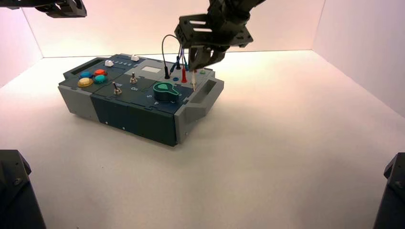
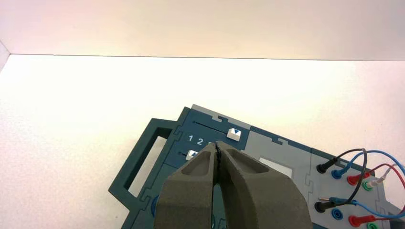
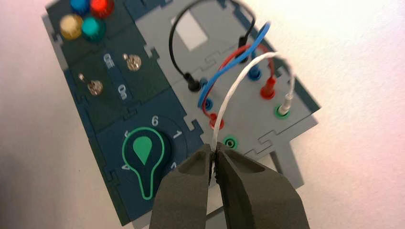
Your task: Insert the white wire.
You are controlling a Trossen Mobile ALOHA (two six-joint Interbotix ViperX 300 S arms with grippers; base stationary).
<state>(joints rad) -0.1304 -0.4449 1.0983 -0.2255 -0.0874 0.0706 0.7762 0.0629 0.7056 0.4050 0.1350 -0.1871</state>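
The white wire (image 3: pixel 224 107) arches over the grey socket panel of the box (image 1: pixel 138 119). One whitish plug (image 3: pixel 286 104) sits in a green socket at the panel's edge. My right gripper (image 3: pixel 214 151) is shut on the wire's other end, just beside an empty green socket (image 3: pixel 230 142). In the high view that held plug (image 1: pixel 194 78) hangs pin-down under the right gripper (image 1: pixel 199 64), above the box's right end. My left gripper (image 2: pixel 217 149) is shut on nothing, parked high at the back left (image 1: pixel 62 7).
Black (image 3: pixel 174 43), blue (image 3: pixel 229 67) and red (image 3: pixel 239 50) leads loop over the same panel close to the white one. A green-marked knob (image 3: pixel 143 157) sits beside the sockets. Two toggle switches (image 3: pixel 95 87) and coloured buttons (image 3: pixel 81 24) lie farther along the box.
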